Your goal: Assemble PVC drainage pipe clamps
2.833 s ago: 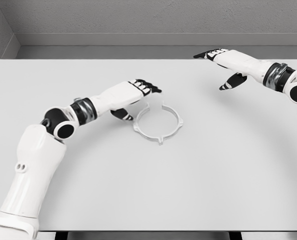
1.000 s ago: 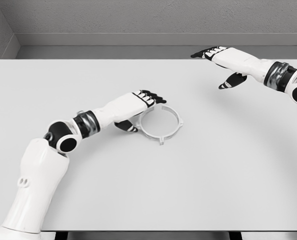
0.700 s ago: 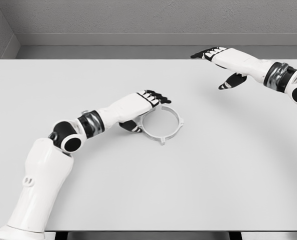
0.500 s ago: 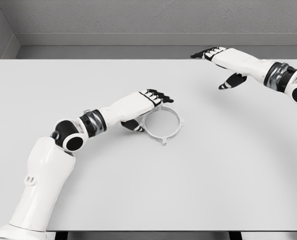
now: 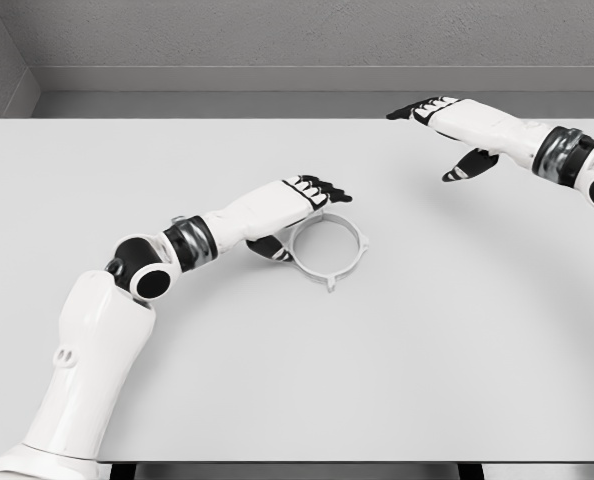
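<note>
Partly behind the left hand (image 5: 299, 200) — fingers extended, nothing held — the clamp ring's (image 5: 326, 248) rim.

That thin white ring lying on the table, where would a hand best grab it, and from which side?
Probably the far-left arc of the clamp ring, pinched across its thin band from above. It lies flat on the table, so only the rim offers grip, and the open left hand is right at that side.

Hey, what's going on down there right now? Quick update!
Left hand open, fingers at the clamp ring's far-left rim, no grip. Right hand open, hovering far right. Ring flat on table. Nothing in the way.
</note>
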`<state>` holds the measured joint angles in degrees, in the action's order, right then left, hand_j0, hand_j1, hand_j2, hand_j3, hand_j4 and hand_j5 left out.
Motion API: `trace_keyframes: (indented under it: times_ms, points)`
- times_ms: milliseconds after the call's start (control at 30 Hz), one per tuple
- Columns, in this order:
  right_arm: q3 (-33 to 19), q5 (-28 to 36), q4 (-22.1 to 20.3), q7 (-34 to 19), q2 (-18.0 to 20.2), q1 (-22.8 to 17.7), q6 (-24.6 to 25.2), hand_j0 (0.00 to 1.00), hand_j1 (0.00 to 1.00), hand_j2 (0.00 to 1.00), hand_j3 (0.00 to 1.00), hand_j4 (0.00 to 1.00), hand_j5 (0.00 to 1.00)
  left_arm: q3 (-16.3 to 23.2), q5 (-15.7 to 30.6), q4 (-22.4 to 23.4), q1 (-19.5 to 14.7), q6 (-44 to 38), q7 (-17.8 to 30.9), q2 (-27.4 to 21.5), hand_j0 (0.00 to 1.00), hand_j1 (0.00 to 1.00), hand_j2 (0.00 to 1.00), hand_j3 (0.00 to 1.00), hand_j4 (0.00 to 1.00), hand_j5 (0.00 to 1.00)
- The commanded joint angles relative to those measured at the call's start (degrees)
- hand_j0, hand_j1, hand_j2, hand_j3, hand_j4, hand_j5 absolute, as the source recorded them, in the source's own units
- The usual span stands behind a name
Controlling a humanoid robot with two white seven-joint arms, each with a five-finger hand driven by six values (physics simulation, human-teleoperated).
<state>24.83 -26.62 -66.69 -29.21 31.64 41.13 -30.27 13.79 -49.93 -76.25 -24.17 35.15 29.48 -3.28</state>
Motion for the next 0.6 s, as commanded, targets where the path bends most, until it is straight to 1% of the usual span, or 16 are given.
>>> trace_keyframes:
  times_ms: [0, 100, 133, 167, 200, 233, 267, 300, 333, 367, 400, 433, 467, 567]
  points:
    - [-0.05, 0.34, -0.02, 0.03, 0.17, 0.00, 0.13, 1.00, 1.00, 1.00, 1.00, 1.00, 1.00, -0.52, 0.63, -0.13, 0.00, -0.15, -0.04, -0.41, 1.00, 1.00, 1.00, 1.00, 1.00, 1.00]
    - [-0.05, 0.34, -0.11, -0.06, 0.17, 0.00, 0.13, 1.00, 1.00, 1.00, 1.00, 1.00, 1.00, -0.96, 1.15, -0.39, -0.18, -0.15, -0.04, -1.38, 1.00, 1.00, 1.00, 1.00, 1.00, 1.00]
    - [0.04, 0.34, -0.11, -0.06, 0.08, 0.00, 0.13, 1.00, 1.00, 1.00, 1.00, 1.00, 1.00, -1.49, 1.33, -0.57, -0.18, -0.15, -0.04, -2.61, 1.00, 1.00, 1.00, 1.00, 1.00, 1.00]
    - [0.04, 0.43, -0.19, -0.06, 0.08, 0.00, 0.13, 1.00, 1.00, 1.00, 1.00, 1.00, 1.00, -2.98, 1.42, -0.83, 0.00, -0.15, -0.04, -3.40, 1.00, 1.00, 1.00, 1.00, 1.00, 1.00]
    - [-0.05, 0.43, -0.89, -0.06, 0.08, -0.17, 0.13, 1.00, 1.00, 1.00, 1.00, 1.00, 1.00, -3.69, 2.12, -1.88, 0.09, -0.15, -0.04, -5.85, 1.00, 1.00, 1.00, 1.00, 1.00, 1.00]
    - [-0.05, 0.43, -1.16, -0.06, 0.17, -0.44, 0.21, 1.00, 1.00, 1.00, 1.00, 1.00, 1.00, -4.56, 5.71, -3.11, 0.18, -0.15, -0.13, -8.93, 1.00, 1.00, 1.00, 1.00, 1.00, 1.00]
    - [-0.05, 0.43, -1.25, -0.06, 0.09, -0.53, 0.21, 1.00, 1.00, 1.00, 1.00, 1.00, 1.00, -7.72, 15.11, -3.55, 0.00, -0.15, -0.13, -15.51, 1.00, 1.00, 1.00, 1.00, 1.00, 1.00]
    - [-0.05, 0.43, -1.25, -0.06, 0.08, -0.53, 0.21, 1.00, 1.00, 1.00, 1.00, 1.00, 1.00, -10.27, 18.02, -3.29, 0.26, -0.15, -0.13, -19.56, 1.00, 1.00, 1.00, 1.00, 1.00, 1.00]
    - [-0.05, 0.43, -1.25, -0.06, 0.08, -0.53, 0.21, 1.00, 1.00, 1.00, 1.00, 1.00, 1.00, -14.32, 18.29, -2.94, 0.79, -0.15, -0.13, -22.82, 1.00, 1.00, 1.00, 1.00, 1.00, 1.00]
    - [-0.05, 0.43, -1.25, -0.06, 0.08, -0.53, 0.21, 1.00, 1.00, 1.00, 1.00, 1.00, 1.00, -17.30, 18.20, -1.36, 0.97, -0.15, -0.13, -24.84, 1.00, 1.00, 1.00, 1.00, 1.00, 1.00]
    - [-0.05, 0.43, -1.25, -0.06, 0.08, -0.53, 0.21, 1.00, 1.00, 1.00, 1.00, 1.00, 1.00, -18.53, 18.12, -0.66, 1.32, -0.15, -0.13, -25.19, 1.00, 1.00, 1.00, 1.00, 1.00, 1.00]
    - [-0.05, 0.43, -1.25, 0.03, 0.08, -0.53, 0.30, 1.00, 1.00, 1.00, 1.00, 1.00, 1.00, -18.98, 17.50, 0.66, 1.85, -0.15, -0.04, -27.83, 1.00, 1.00, 1.00, 1.00, 1.00, 1.00]
    - [-0.05, 0.51, -1.25, 0.03, 0.08, -0.53, 0.30, 1.00, 1.00, 1.00, 1.00, 1.00, 1.00, -18.98, 17.59, 1.98, 1.85, -0.15, -0.13, -29.06, 1.00, 1.00, 1.00, 1.00, 1.00, 1.00]
    - [-0.05, 0.51, -1.25, 0.03, 0.26, -0.53, 0.39, 1.00, 1.00, 1.00, 1.00, 1.00, 1.00, -18.98, 17.50, 2.25, 2.55, -0.15, -0.13, -29.50, 1.00, 1.00, 1.00, 1.00, 1.00, 1.00]
